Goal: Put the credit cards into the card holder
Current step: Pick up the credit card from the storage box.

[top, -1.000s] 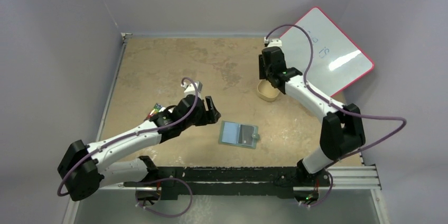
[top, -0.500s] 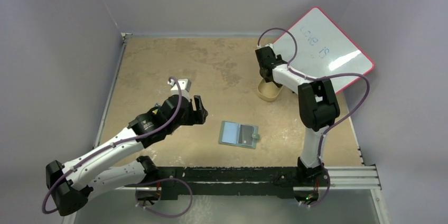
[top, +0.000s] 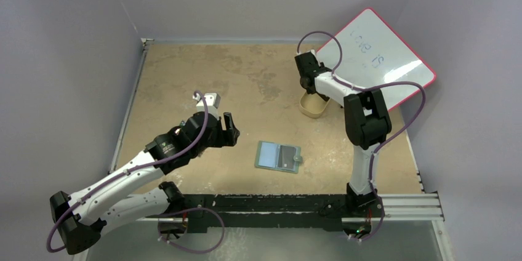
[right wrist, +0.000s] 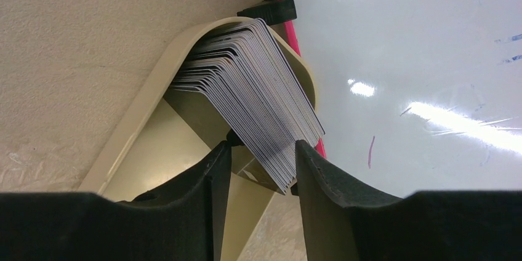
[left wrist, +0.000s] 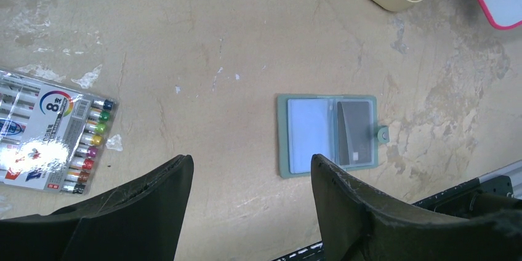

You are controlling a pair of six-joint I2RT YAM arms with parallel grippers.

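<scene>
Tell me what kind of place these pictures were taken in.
Probably a robotics lab test cell rather than a home or shop: a left arm and right arm bolted to a rail at the edge of a worn tabletop, plain grey walls boxing it in, and a whiteboard propped in the corner.

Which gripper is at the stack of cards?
The right gripper: its fingers flank the card stack in the tan tray, while the left gripper hangs open above the table near the green wallet.
</scene>
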